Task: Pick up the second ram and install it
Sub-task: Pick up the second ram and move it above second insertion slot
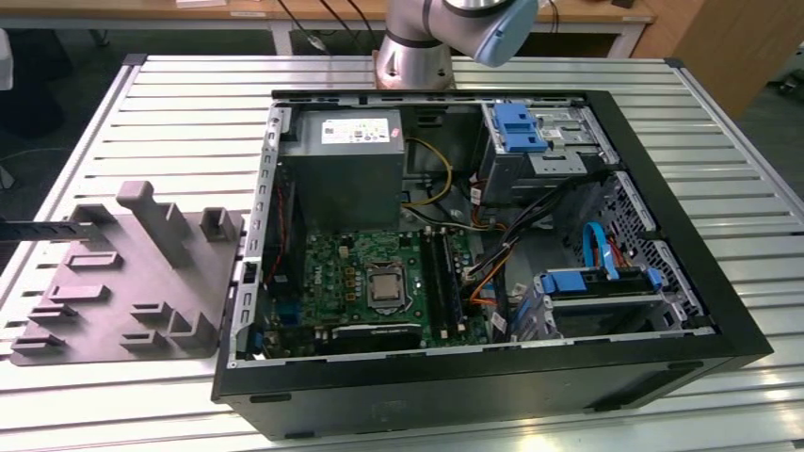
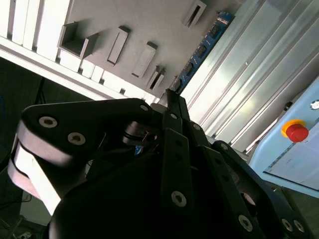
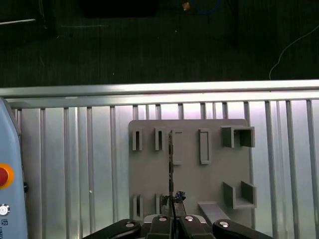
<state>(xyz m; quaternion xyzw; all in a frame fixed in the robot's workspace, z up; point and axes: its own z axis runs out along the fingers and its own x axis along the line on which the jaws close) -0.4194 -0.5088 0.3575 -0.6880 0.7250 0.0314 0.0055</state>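
The second ram (image 2: 204, 47) is a thin bluish stick, and it pokes straight out from the tip of the tool (image 3: 172, 215). The tool is squeezed narrow on one end of the stick, so I think it is held tight and cannot wobble. The stick looks to hang in the air over the gray holder plate (image 3: 214, 169). The plate has little pockets to keep parts standing up, and it lies on the ribbed metal bench (image 3: 89, 159). The open computer case (image 1: 503, 372), where the stick belongs, sits just beside the plate.
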